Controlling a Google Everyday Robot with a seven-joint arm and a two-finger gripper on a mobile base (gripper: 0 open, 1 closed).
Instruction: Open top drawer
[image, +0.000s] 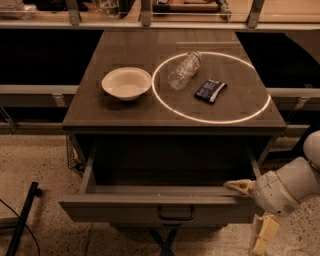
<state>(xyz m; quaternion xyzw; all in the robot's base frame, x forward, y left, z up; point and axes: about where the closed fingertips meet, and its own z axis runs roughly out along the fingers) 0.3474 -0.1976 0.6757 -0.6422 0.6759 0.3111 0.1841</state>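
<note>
The top drawer (125, 209) of the grey-beige cabinet stands pulled out towards me, its dark inside showing. Its dark bail handle (176, 214) hangs at the centre of the front. My gripper (250, 211) is at the drawer's right front corner, with its pale fingers spread apart. One finger (238, 186) lies on the top edge of the drawer front. The other finger (263, 236) hangs lower, in front of the drawer near its right end. The white arm reaches in from the right edge. The lower drawers are hidden under the open one.
On the cabinet top (90, 112) sit a white bowl (126, 83), a lying plastic bottle (184, 70) and a dark packet (210, 90), the last two inside a ring of light. A black pole (22, 220) leans at the left on the floor. Crossed dark tape on the floor shows below the drawer.
</note>
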